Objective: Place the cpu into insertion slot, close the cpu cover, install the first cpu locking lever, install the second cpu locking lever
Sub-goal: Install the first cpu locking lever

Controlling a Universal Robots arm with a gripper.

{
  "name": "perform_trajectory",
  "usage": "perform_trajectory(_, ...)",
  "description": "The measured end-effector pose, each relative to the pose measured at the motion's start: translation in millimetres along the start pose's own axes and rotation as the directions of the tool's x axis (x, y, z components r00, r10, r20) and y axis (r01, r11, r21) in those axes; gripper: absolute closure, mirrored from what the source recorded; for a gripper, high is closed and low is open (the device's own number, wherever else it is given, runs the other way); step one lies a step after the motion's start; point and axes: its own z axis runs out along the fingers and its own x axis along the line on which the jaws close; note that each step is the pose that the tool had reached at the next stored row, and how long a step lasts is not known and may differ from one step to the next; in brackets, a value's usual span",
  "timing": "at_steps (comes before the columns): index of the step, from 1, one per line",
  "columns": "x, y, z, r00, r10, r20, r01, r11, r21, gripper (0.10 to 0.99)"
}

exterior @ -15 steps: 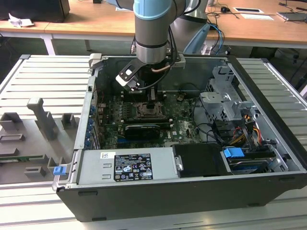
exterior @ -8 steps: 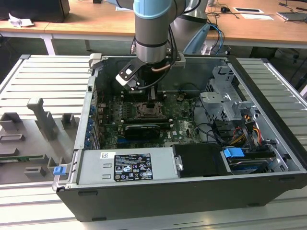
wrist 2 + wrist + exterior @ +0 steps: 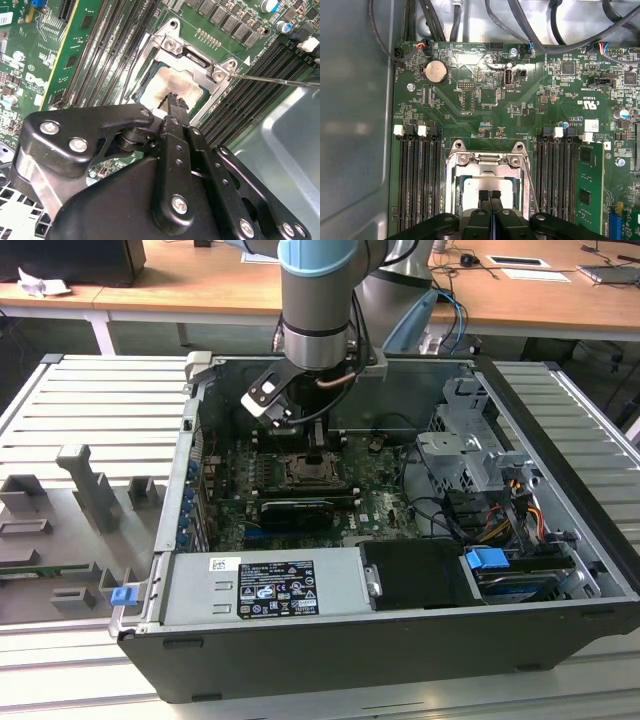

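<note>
Several grey moulded fixtures [image 3: 92,490] lay on the slatted table [image 3: 60,670] at 9 o'clock of the open computer case [image 3: 300,650] in the exterior view. Inside the case, the green motherboard [image 3: 385,505] carried the insertion slot [image 3: 312,473] near its centre. The labelled power supply [image 3: 265,585] lay at 6 o'clock of the slot and the grey drive cage [image 3: 470,455] at 3 o'clock. The arm [image 3: 320,300] reached down from 12 o'clock, and the gripper [image 3: 316,456] stood directly over the slot. In both wrist views the fingers [image 3: 482,197] were pressed together with nothing between them, their tips over the cpu [image 3: 470,186]; contact could not be told. The cpu sat flat in the slot, and the cpu cover [image 3: 470,172] lay down around it, the pale chip face showing through its window. Black memory slots [image 3: 417,185] flanked the socket on two sides. A thin locking lever [image 3: 272,80] slanted away from one cover corner over the memory slots; whether it was latched could not be told.
</note>
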Motion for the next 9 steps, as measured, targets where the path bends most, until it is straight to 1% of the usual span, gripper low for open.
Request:
perform_trajectory(5, 0.1, 0.6, -5.3, 1.0000, 0.000, -0.0001, 0.000, 1.0000, 0.000, 0.980)
perform_trajectory(7, 0.1, 0.8, -10.1, 1.0000, 0.000, 0.0000, 0.000, 1.0000, 0.000, 0.980)
perform_trajectory(9, 0.2, 1.5, -18.1, 1.0000, 0.000, 0.0000, 0.000, 1.0000, 0.000, 0.980)
